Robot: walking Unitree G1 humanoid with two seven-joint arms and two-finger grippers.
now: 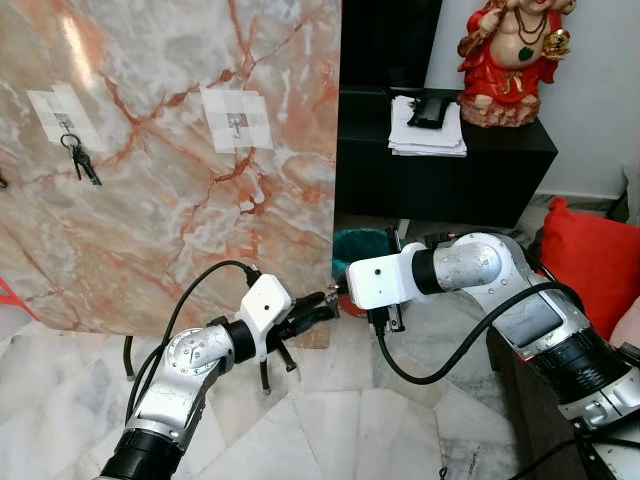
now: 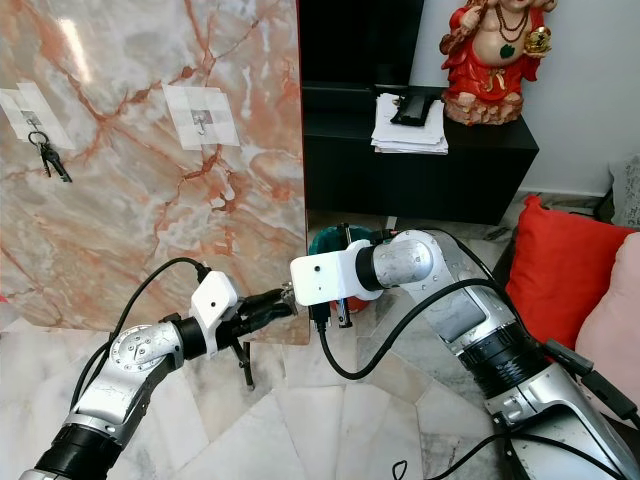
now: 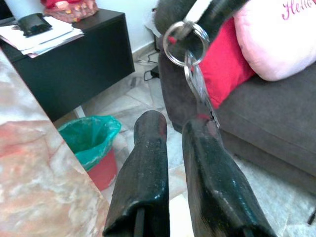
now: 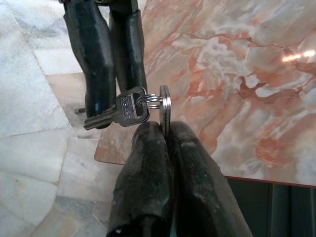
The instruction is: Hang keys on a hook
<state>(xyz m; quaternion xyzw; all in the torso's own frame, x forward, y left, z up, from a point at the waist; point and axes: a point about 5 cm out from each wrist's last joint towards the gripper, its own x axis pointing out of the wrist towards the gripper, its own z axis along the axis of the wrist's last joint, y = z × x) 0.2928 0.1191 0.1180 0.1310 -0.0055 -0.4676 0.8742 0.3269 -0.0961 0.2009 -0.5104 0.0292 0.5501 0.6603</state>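
A silver key ring with keys (image 4: pixel 123 112) is pinched by its ring in my right gripper (image 4: pixel 165 126), which is shut on it low in front of the marble board (image 1: pixel 170 250). My left gripper (image 3: pixel 173 121) faces it tip to tip, its fingers a narrow gap apart. The hanging key (image 3: pixel 200 94) touches the tip of one left finger (image 3: pixel 202 148), outside the gap. On the board, an empty hook (image 1: pixel 236 124) sits on a white patch. A second hook (image 1: pixel 66 120) to its left carries dark keys (image 1: pixel 82 162).
A green-lined bin (image 1: pixel 360 250) stands behind the grippers beside the board's edge. A black cabinet (image 1: pixel 440 170) holds papers (image 1: pixel 425 125) and a red statue (image 1: pixel 510 60). Red cushion (image 1: pixel 590 260) and dark sofa (image 3: pixel 256 133) lie to the right. The floor is marble tile.
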